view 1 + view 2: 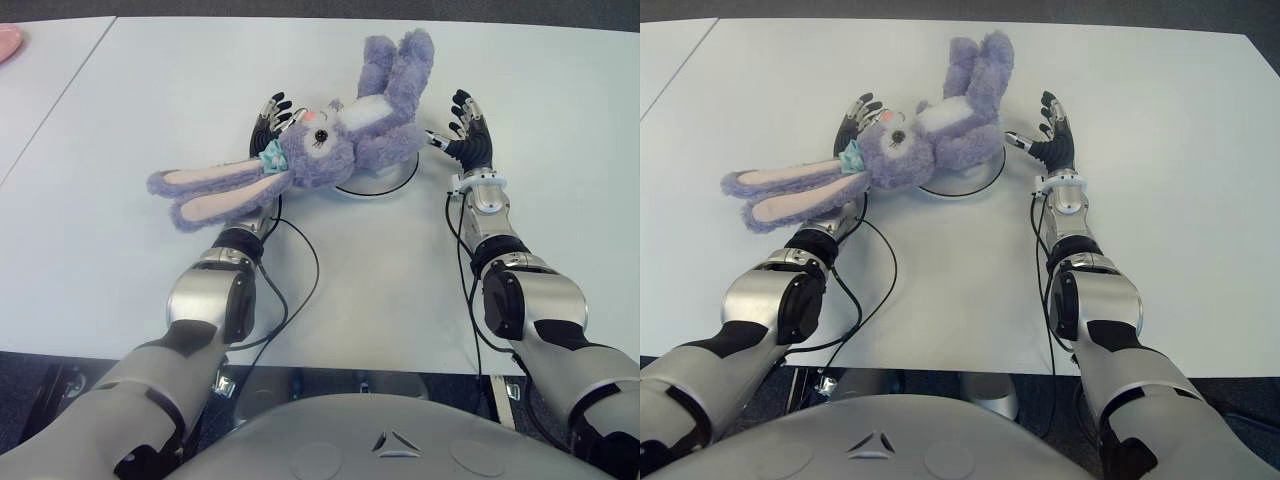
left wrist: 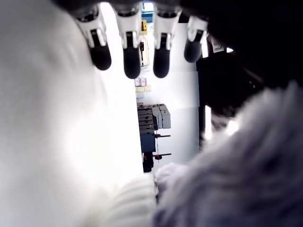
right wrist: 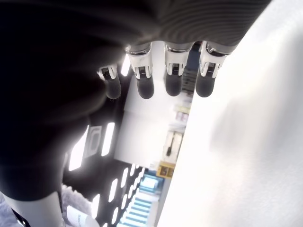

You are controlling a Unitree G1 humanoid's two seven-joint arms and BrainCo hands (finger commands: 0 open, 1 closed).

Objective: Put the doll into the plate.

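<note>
1. The left hand (image 1: 272,122) reaches out over the white table (image 1: 120,120), its fingers extended and lightly spread; in its own wrist view the fingertips (image 2: 131,61) point straight out with nothing between them, so it grips nothing
2. Purple fur of the doll (image 2: 246,179) fills the space right beside this hand's palm in the wrist view, and in the head views the toy's head lies against the inner side of the hand, hiding part of the palm and wrist
3. The doll (image 1: 330,140) is a purple plush rabbit with a teal bow at its ear; its two long ears (image 1: 205,195) stretch out to the left across the left wrist, past its outer side, while its legs (image 1: 400,60) point away, beyond both hands
4. The doll's body lies across the plate (image 1: 385,183), a white round dish with a dark rim seen between the two hands; only the near edge of the plate shows from under the fur
5. The right hand (image 1: 470,128) shows just to the right of the plate and doll, fingers straight and apart, thumb (image 1: 437,140) pointing in towards the toy, holding nothing; its wrist view shows the fingertips (image 3: 173,82) open in a row
6. Black cables (image 1: 300,270) loop on the table beside each forearm
</note>
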